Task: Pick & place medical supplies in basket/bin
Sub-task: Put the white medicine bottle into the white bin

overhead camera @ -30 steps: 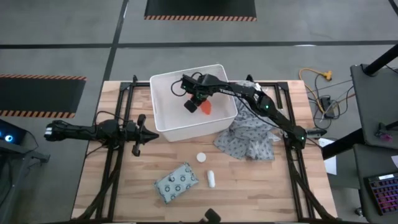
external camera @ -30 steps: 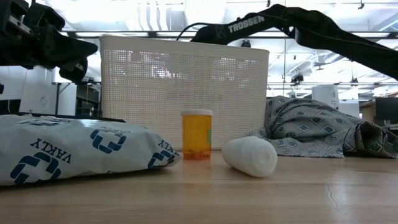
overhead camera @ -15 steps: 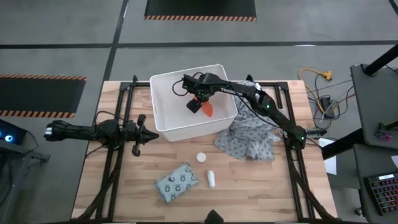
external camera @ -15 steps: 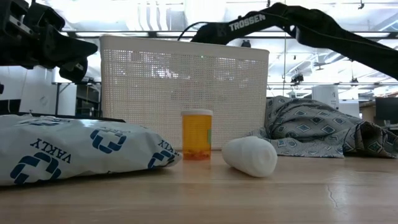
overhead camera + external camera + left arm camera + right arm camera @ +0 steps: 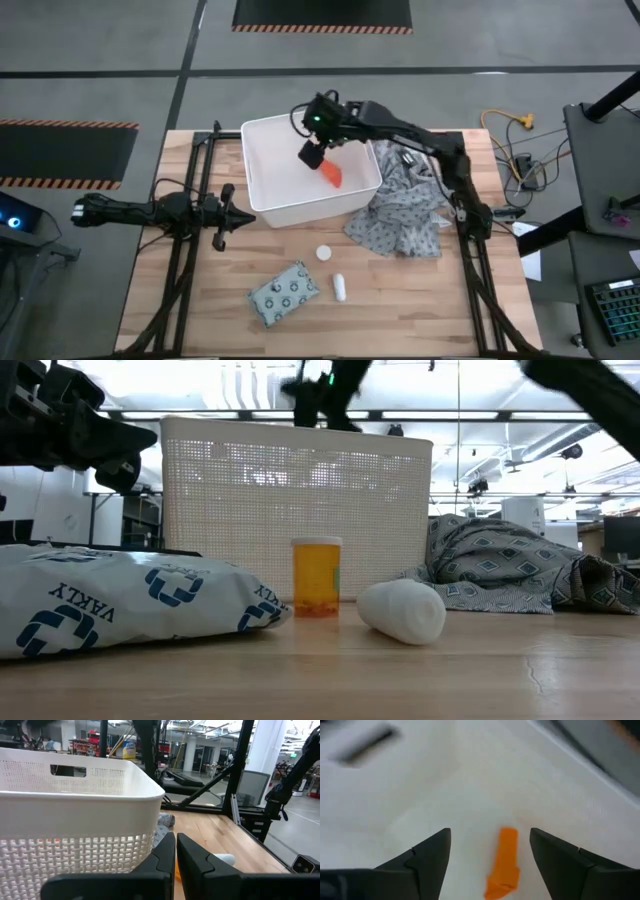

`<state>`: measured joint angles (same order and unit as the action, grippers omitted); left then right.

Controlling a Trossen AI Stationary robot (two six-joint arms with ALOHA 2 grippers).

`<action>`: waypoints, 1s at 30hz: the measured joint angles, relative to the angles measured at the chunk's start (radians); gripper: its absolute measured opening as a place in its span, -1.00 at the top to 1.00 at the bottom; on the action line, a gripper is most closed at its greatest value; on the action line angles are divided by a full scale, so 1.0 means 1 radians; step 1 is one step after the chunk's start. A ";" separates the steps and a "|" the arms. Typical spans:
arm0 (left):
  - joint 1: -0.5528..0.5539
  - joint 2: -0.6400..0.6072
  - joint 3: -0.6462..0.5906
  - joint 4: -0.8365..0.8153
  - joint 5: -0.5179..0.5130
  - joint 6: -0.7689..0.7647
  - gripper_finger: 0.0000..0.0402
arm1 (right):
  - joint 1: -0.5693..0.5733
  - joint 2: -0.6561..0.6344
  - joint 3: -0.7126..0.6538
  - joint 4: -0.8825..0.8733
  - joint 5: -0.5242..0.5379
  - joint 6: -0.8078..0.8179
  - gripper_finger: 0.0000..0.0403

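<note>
The orange-red tapered piece (image 5: 331,174) lies flat on the floor of the white perforated bin (image 5: 275,175). My right gripper (image 5: 310,157) hangs open above it, and in the right wrist view the piece (image 5: 503,857) shows below and between the spread fingers (image 5: 490,831), untouched. The white round cap (image 5: 323,253) tops an orange pill bottle (image 5: 317,577) that stands on the table. Near it lie the white cylinder (image 5: 340,287) and the dotted teal-grey packet (image 5: 285,294). My left gripper (image 5: 222,215) waits shut, left of the bin.
The grey patterned cloth (image 5: 400,215) lies crumpled against the bin's right side. The bottle, cylinder and packet sit on the wooden table (image 5: 420,300) between the bin and the near edge. Black frame rails (image 5: 180,270) run along the table's left and right sides.
My right gripper has risen out of the bin and drawn toward the table's far edge, and its arm has swung up with it. The orange-red piece has stayed where it was on the bin floor.
</note>
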<state>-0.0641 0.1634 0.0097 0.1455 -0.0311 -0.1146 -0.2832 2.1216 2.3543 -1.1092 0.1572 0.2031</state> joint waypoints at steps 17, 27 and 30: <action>0.000 0.000 0.000 0.000 0.002 0.000 1.00 | 0.395 -0.309 -0.420 0.350 -0.064 -0.110 -0.14; 0.000 0.000 0.000 0.000 0.002 0.000 1.00 | 0.497 -0.345 -0.744 0.400 -0.079 -0.020 -0.13; 0.000 0.000 0.000 0.000 0.002 0.000 1.00 | 0.510 -0.334 -0.808 0.473 -0.080 -0.004 -0.14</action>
<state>-0.0640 0.1635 0.0097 0.1455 -0.0293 -0.1146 0.2263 1.7873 1.5463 -0.6358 0.0771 0.1986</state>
